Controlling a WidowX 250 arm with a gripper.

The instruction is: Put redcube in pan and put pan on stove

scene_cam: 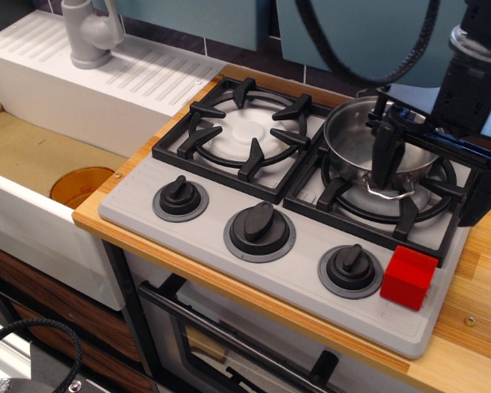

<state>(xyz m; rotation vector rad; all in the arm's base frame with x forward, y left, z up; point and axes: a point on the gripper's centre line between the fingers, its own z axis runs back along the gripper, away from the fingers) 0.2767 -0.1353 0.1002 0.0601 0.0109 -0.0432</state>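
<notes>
Your gripper [386, 155] jaws are open by the pan [356, 131] rim over the stove's [229, 270] right burner; redcube [408, 277] sits at the stove's front-right corner.

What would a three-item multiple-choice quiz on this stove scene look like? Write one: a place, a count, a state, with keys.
1. Where is the red cube?
A. Inside the pan
B. On the stove's front right corner, beside the right knob
C. In the sink

2. How many black knobs does the stove have?
A. Two
B. Three
C. Four

3. Where does the pan stand?
A. On the right burner
B. On the left burner
C. On the wooden counter

Answers: 1 B, the cube rests on the grey surface next to the right knob. 2 B, three knobs line the front. 3 A, the pan sits on the right grate, with the gripper at its near rim.
</notes>
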